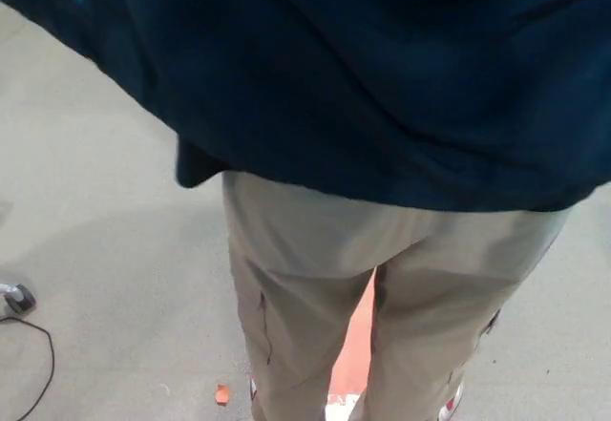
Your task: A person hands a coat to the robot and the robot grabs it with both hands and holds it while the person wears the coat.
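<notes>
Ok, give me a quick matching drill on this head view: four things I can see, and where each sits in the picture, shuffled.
Things:
1. coat
2. trousers
3. cable
4. orange scrap

Places:
A. on the floor at the bottom, just left of the person's leg
B. across the top of the picture
C. at the lower left edge, on the floor
D. in the middle and lower part, under the coat's hem

Pairs: 1-B, 2-D, 3-C, 4-A.

Neither of the robot's hands shows in this view.
</notes>
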Controlling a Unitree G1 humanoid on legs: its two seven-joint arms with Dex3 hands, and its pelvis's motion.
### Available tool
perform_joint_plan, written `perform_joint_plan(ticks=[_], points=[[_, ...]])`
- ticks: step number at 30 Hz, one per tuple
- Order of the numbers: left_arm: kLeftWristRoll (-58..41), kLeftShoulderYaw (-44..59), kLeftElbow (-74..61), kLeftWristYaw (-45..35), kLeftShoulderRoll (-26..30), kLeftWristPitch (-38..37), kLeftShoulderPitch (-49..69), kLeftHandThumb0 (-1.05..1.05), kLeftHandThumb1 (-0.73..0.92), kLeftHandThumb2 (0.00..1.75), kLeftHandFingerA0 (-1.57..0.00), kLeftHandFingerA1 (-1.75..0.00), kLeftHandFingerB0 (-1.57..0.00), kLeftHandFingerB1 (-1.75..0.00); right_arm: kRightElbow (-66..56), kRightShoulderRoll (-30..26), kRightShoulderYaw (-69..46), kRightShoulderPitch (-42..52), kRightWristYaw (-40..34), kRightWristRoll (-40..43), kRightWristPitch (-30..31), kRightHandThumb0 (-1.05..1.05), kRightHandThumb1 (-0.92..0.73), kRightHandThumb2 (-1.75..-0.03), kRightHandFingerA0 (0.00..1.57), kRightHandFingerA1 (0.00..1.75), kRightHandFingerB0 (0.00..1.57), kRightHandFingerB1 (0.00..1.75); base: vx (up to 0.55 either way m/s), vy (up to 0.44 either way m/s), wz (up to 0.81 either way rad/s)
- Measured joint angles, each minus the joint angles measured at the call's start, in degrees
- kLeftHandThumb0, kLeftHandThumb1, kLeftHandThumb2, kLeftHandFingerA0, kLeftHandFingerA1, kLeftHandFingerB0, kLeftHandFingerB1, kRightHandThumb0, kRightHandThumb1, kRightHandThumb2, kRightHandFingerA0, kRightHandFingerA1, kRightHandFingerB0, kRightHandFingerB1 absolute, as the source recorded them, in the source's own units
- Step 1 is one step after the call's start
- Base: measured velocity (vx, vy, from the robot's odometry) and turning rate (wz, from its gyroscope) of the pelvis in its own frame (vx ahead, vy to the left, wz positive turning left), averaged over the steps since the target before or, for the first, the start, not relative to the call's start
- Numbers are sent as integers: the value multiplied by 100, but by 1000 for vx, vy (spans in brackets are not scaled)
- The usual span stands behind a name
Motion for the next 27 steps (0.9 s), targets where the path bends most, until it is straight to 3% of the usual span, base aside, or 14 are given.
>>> perform_joint_plan(ticks=[1, 2, 5, 7, 9, 10, 11, 13, 14, 15, 17, 22, 23, 27], points=[[-20, 43, 0, -19, -1, -1, 20, -59, 81, 65, -21, -41, -24, -28, 0, 5, -26, 6, 22, 14, 0, -71, -75, -63, 41, 70, 6, 22, 0, 0, 0], [-30, 65, 0, -26, -2, -1, 31, -95, 78, 106, 0, -4, 0, -8, 0, 7, -39, 9, 43, 21, 3, -94, -67, -100, 0, 5, 0, 3, 0, 0, 0], [-138, 314, -1, -94, -52, 21, 144, -105, 85, 112, 0, -2, 0, 0, 2, -11, -194, 11, 308, 92, 78, -98, -71, -103, 0, 5, 0, 0, 0, 0, 0], [-231, 474, -5, -177, -112, 48, 187, -99, 86, 118, 0, -20, 0, -7, 0, -34, -285, 11, 439, 131, 110, -103, -78, -109, 0, 10, 0, 0, 0, 0, 0], [-309, 617, -26, -255, -173, 115, 230, -105, 87, 113, 0, -12, 0, -3, -25, -59, -405, 17, 507, 195, 109, -103, -80, -110, 0, 10, 0, 0, 0, 0, 0], [-380, 761, -55, -298, -188, 125, 276, -85, 92, 74, 0, 0, 0, 0, -65, -78, -491, 51, 513, 247, 85, -105, -80, -110, 0, 10, 0, 0, 0, 0, 0], [-441, 855, -77, -327, -199, 125, 310, -85, 92, 74, 0, 0, 0, 0, -93, -90, -543, 79, 513, 281, 62, -105, -80, -110, 0, 10, 0, 0, 0, 0, 0], [-528, 995, -124, -363, -206, 147, 381, -87, 82, 108, 0, -1, 0, 0, -168, -114, -711, 142, 509, 379, -11, -105, -85, -113, 0, 9, 0, 0, 0, 0, 0], [-538, 1016, -158, -361, -197, 174, 419, -87, 82, 108, 0, -1, 0, 0, -217, -136, -759, 178, 484, 409, -52, -105, -85, -113, 0, 9, 0, 0, 0, 0, 0], [-544, 1039, -209, -343, -178, 204, 481, -83, 92, 87, 0, 0, 0, 0, -281, -175, -819, 236, 430, 445, -123, -105, -84, -114, 0, 9, 0, 0, 0, 0, 0], [-565, 1093, -316, -306, -133, 250, 600, -82, 92, 97, 0, 0, 0, -2, -410, -241, -922, 357, 336, 519, -272, -103, -84, -110, 0, 8, 0, 0, 0, 0, 0], [-687, 1398, -1054, -148, 56, 341, 1142, -78, 92, 87, 0, 0, 0, -2, -1019, -369, -1184, 823, 174, 693, -728, -96, -80, -106, 0, 7, 0, 0, 0, 0, 0], [-700, 1460, -1289, -134, 94, 377, 1298, -77, 92, 97, 0, 0, 0, -6, -1168, -396, -1219, 935, 147, 720, -806, -96, -80, -106, 0, 7, 0, 0, 0, 0, 0], [-721, 1733, -2287, -131, 295, 391, 1998, -72, 92, 93, 0, 0, 0, -12, -1772, -481, -1382, 1414, 116, 771, -969, -100, -81, -107, 0, 8, 0, 0, 0, 0, 0]])
